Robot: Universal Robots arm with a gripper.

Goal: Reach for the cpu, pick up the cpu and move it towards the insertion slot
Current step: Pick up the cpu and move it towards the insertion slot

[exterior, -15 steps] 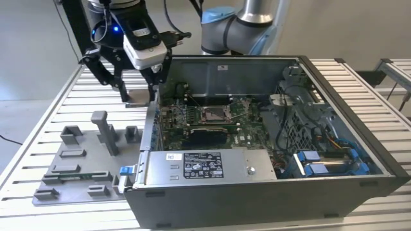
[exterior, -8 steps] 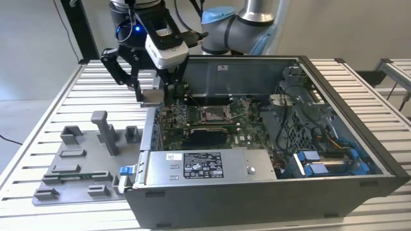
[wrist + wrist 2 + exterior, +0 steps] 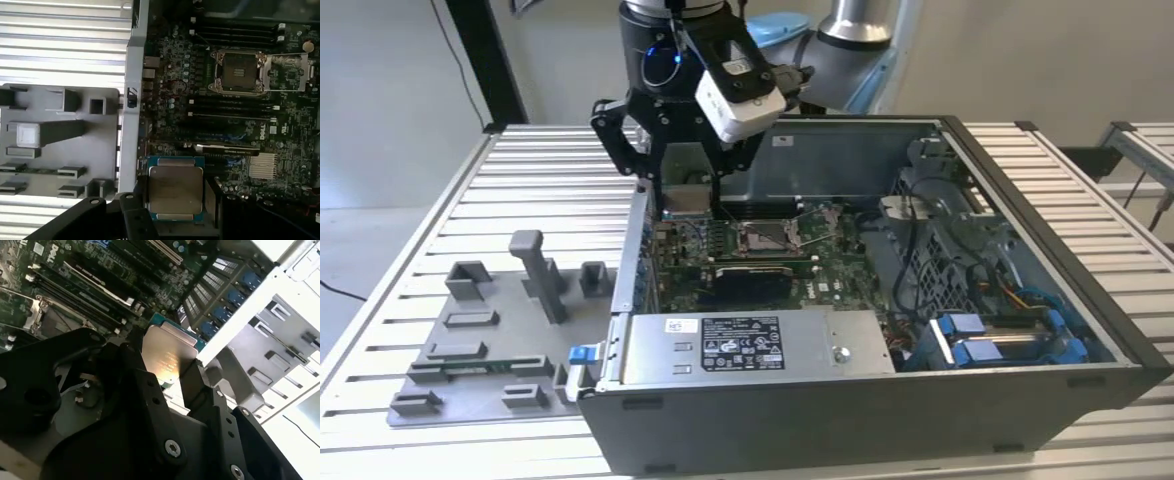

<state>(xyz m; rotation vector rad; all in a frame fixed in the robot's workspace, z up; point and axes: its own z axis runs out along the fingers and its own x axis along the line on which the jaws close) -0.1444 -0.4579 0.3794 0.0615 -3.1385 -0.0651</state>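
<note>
The cpu [image 3: 175, 187], a flat square chip with a silvery top and green edge, sits between my gripper's [image 3: 176, 207] black fingers [image 3: 134, 212]; the gripper is shut on it. In the second wrist view the cpu [image 3: 167, 355] is clamped by a finger on each side, one of the fingers [image 3: 150, 395] lying against its edge. In the exterior view the gripper [image 3: 686, 200] hangs over the open case's rim on the exterior view's left, above the green board. The insertion slot [image 3: 765, 237], a square socket with a shiny frame [image 3: 239, 72], lies open a short way off [image 3: 35, 315].
The open computer case [image 3: 854, 410] holds the power supply [image 3: 734, 345], cables and blue drive parts [image 3: 994, 345]. A grey fixture plate [image 3: 494, 330] with upright blocks lies on the slatted table [image 3: 400, 220] beside the case. The case wall [image 3: 131, 95] runs between fixture and board.
</note>
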